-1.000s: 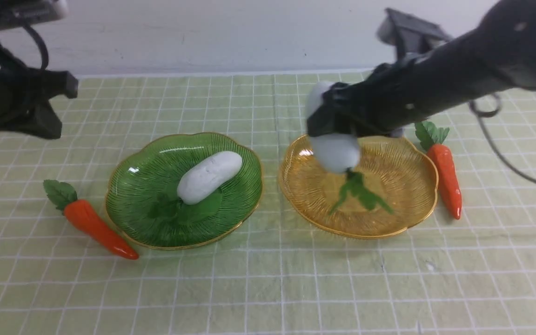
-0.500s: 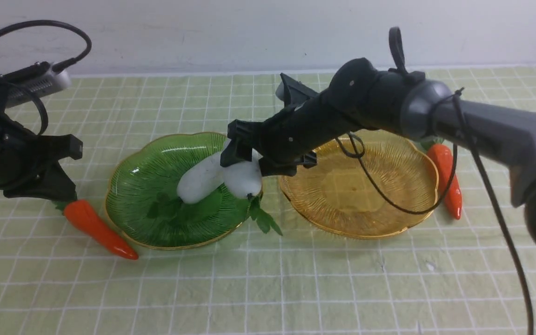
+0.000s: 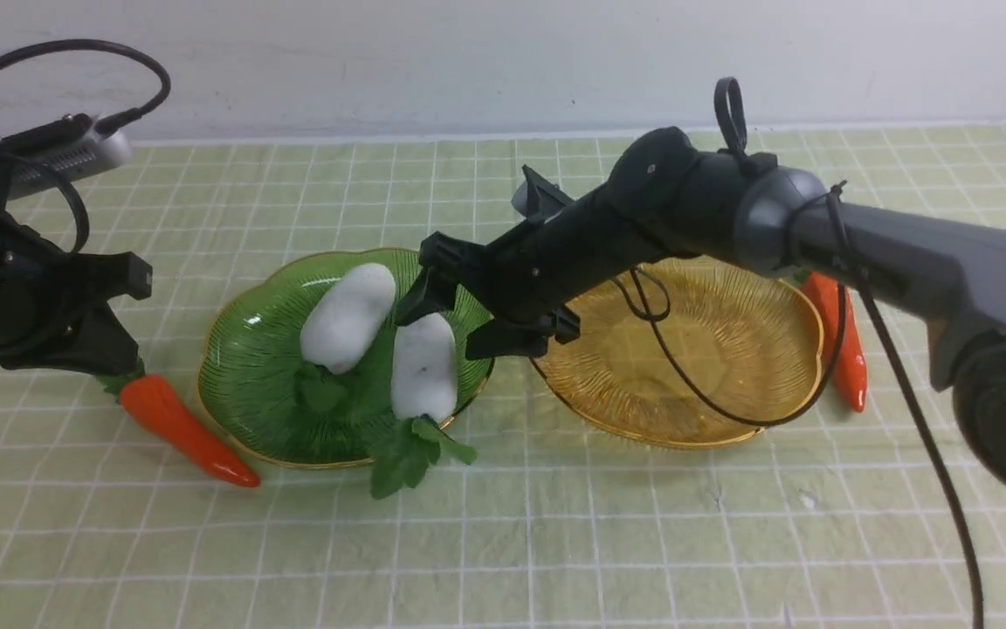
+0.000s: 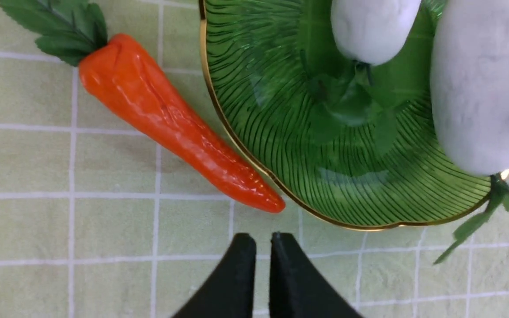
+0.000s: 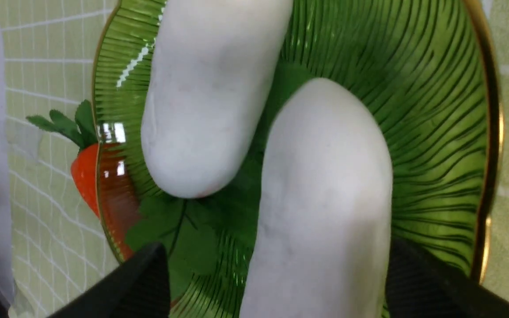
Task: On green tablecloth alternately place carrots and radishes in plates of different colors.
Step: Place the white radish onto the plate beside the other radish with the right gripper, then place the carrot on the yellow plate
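Nearest, on the green tablecloth [image 3: 503, 542], the leaf tuft of one radish [image 3: 423, 367] is hanging over the rim of the green plate [image 3: 237, 345]. Its white body is lying just inside that rim, so it is looking easy to tip out. The right hand [image 3: 446, 328] is standing with its fingers apart on either side of this radish, gripping nothing. A finger brushing it on the way out could be rolling it onto the cloth, or shoving it into the second radish [image 3: 347, 316] lying beside it.

Left of the plate, the near carrot [image 3: 184, 428] is lying on the cloth. The left hand [image 4: 261, 243] is hovering by it, fingers almost together and empty. Lifting towards the green plate now risks meeting the right arm.

Further off, a cable [image 3: 686, 376] is dangling over the empty amber plate [image 3: 730, 411] and could be dragging it. Beyond, the other carrot [image 3: 848, 367] is waiting.
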You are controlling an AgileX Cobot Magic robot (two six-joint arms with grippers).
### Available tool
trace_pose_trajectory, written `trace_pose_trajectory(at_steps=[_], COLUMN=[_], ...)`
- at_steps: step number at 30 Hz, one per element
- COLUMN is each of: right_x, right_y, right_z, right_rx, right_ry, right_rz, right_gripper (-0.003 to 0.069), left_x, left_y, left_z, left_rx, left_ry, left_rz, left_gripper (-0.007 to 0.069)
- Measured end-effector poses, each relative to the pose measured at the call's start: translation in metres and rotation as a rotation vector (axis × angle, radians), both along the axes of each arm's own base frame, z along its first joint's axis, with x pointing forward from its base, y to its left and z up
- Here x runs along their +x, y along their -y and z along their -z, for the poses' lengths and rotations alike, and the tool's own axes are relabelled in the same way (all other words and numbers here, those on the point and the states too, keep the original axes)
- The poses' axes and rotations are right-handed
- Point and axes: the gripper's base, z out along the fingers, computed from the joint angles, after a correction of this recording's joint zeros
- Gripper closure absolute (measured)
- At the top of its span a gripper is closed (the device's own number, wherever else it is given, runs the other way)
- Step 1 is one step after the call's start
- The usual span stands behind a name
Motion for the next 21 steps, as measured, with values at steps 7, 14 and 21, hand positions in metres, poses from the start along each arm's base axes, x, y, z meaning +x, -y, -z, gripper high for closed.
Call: trace_pose_trajectory(at_steps=[7,14,21], right_x=[-0.001,-0.025,-0.075], right_y=[0.064,0.139,0.177], right_z=[-0.099,-0.17,-0.218], right_rx=[-0.089,-0.463,-0.595], right_ry=[0.174,0.322,0.398], right_rz=[-0.123,0.027,0.124], right_gripper=[0.0223,0.0575,0.0672], left_x=[0.012,0.033,0.058], left_y=[-0.004,-0.02,-0.031], left_z=[0.018,0.055,0.091], left_rx=[-0.006,0.025,-0.019], left_ry=[-0.03,-0.085,-0.066], left_rz=[-0.068,-0.264,-0.407], left_gripper=[0.0268,0.0027,0.0025])
